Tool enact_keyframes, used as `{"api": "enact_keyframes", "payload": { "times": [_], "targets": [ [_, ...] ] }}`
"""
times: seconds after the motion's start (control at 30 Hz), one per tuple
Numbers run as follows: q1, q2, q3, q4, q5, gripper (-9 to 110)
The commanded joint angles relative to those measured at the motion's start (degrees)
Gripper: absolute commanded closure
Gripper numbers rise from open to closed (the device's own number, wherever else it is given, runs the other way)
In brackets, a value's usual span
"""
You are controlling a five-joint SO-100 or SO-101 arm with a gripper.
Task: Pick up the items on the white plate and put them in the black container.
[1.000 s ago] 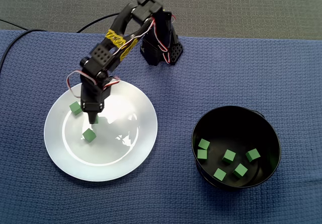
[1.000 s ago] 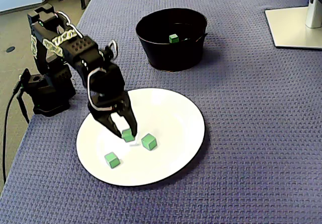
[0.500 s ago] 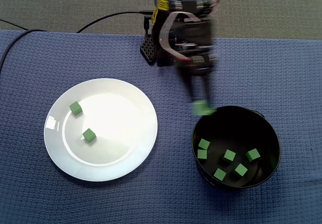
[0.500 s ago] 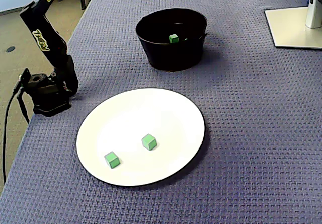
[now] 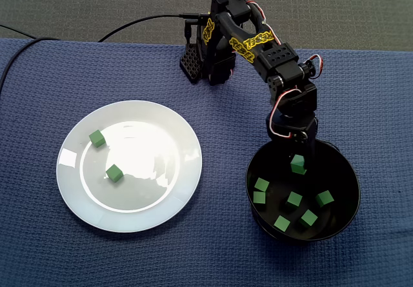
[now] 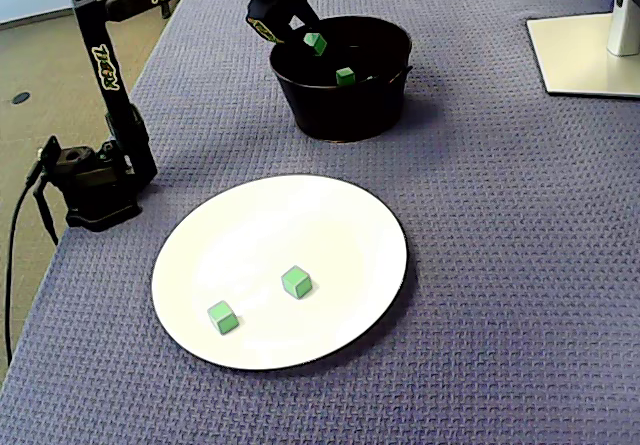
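Note:
The gripper (image 5: 297,156) hangs over the back rim of the black container (image 5: 345,182), shut on a green cube (image 5: 297,164). In the other fixed view the gripper (image 6: 307,32) holds this cube (image 6: 316,42) just above the left side of the container (image 6: 340,113). Several green cubes lie on the container floor, one of them at the left (image 5: 261,184) and one visible over the rim (image 6: 344,76). The white plate (image 5: 161,171) holds two green cubes, one at the back left (image 5: 97,138) and one nearer the middle (image 5: 114,173).
The arm's base (image 5: 206,64) stands at the back edge of the blue cloth (image 5: 213,248), with a black cable running off to the left. A pale monitor foot (image 6: 590,50) sits on the cloth beyond the container.
The gripper lifted one cube off the plate, swung across to the container and has now lowered it over the rim. Two cubes stay on the plate.

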Motion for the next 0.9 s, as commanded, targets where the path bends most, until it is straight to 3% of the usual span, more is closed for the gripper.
{"api": "enact_keyframes", "payload": {
  "times": [0.0,0.2,0.33,0.43,0.5,0.63,0.87],
  "targets": [
    [-0.7,1.8,-2.2,0.4,0.2,81],
    [7.5,7.6,-17.8,18.4,-2.7,72],
    [30.4,11.3,-25.1,28.3,-7.7,73],
    [53.3,11.6,-19.5,22.6,-3.6,74],
    [62.0,10.4,-11.6,15.2,-3.5,75],
    [70.1,2.3,-1.1,3.2,-6.6,76],
    [73.2,-11.2,-3.6,2.4,1.0,75]
  ]
}}
